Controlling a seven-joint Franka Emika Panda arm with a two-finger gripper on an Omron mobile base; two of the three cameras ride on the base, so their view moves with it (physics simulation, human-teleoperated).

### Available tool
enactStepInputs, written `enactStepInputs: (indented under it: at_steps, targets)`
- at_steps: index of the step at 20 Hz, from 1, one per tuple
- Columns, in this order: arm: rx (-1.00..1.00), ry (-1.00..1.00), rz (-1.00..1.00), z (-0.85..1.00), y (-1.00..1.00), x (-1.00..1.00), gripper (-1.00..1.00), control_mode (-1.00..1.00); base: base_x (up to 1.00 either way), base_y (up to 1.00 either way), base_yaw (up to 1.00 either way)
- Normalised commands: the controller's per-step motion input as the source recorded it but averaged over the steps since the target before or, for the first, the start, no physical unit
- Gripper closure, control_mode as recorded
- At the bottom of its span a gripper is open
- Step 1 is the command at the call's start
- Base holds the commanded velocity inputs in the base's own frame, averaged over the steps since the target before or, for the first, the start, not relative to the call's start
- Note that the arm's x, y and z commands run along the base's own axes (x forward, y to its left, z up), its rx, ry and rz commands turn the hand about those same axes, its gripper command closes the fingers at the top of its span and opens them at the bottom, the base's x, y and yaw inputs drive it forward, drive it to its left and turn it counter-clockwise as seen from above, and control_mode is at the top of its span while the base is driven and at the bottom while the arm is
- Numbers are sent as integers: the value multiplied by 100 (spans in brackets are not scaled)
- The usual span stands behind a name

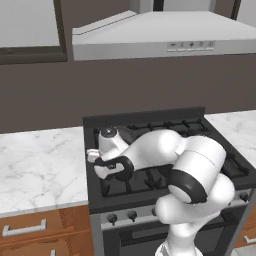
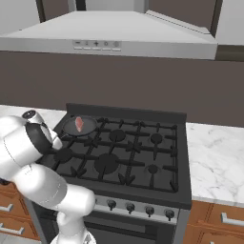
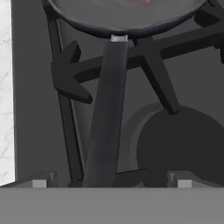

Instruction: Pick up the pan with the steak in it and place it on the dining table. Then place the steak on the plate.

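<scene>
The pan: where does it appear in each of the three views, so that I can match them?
Left base view: the pan is probably the dark rim behind the white arm, mostly hidden.
Right base view: left of centre, on the rear left burner.
Hand view: top edge, its handle running down.
Shared landmark: the stove's black grate.

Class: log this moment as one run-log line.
phase: reaching for pan handle | jaws: open, astride handle, no grip | pan: on stove | steak: in pan
</scene>
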Motion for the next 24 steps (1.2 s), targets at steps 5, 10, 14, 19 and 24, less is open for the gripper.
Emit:
enactStepInputs:
  at_steps: [5,10,14,19,24]
  targets:
    - [2,0,0,-27,8,11,-100,-100,0,0,0]
    - [2,0,0,-23,12,17,-100,-100,0,0,0]
    - [1,0,0,-20,14,14,-100,-100,0,0,0]
    - [0,0,0,-3,3,2,100,-100,0,0,0]
    - [0,0,0,2,0,0,100,-100,0,0,0]
